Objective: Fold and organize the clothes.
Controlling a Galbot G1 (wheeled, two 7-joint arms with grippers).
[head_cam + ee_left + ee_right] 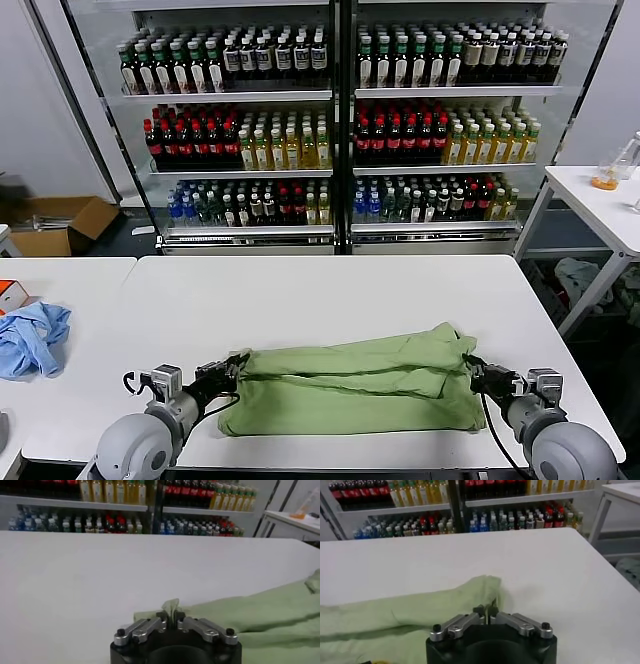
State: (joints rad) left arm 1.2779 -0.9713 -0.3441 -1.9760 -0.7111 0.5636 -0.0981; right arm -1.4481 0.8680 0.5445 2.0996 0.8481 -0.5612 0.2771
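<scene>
The light green polo shirt lies folded into a long band across the near part of the white table. My left gripper is shut on the shirt's left end; in the left wrist view a pinch of green cloth stands up between the fingers. My right gripper is shut on the shirt's right end, and in the right wrist view cloth is clamped between its fingers. Collar, buttons and chest print are hidden in the folds.
A crumpled light blue garment lies on the neighbouring table at the left, by an orange-and-white box. A glass-door drinks cooler stands behind the table. Another white table is at the right. The table's front edge is well nearer to me than both grippers.
</scene>
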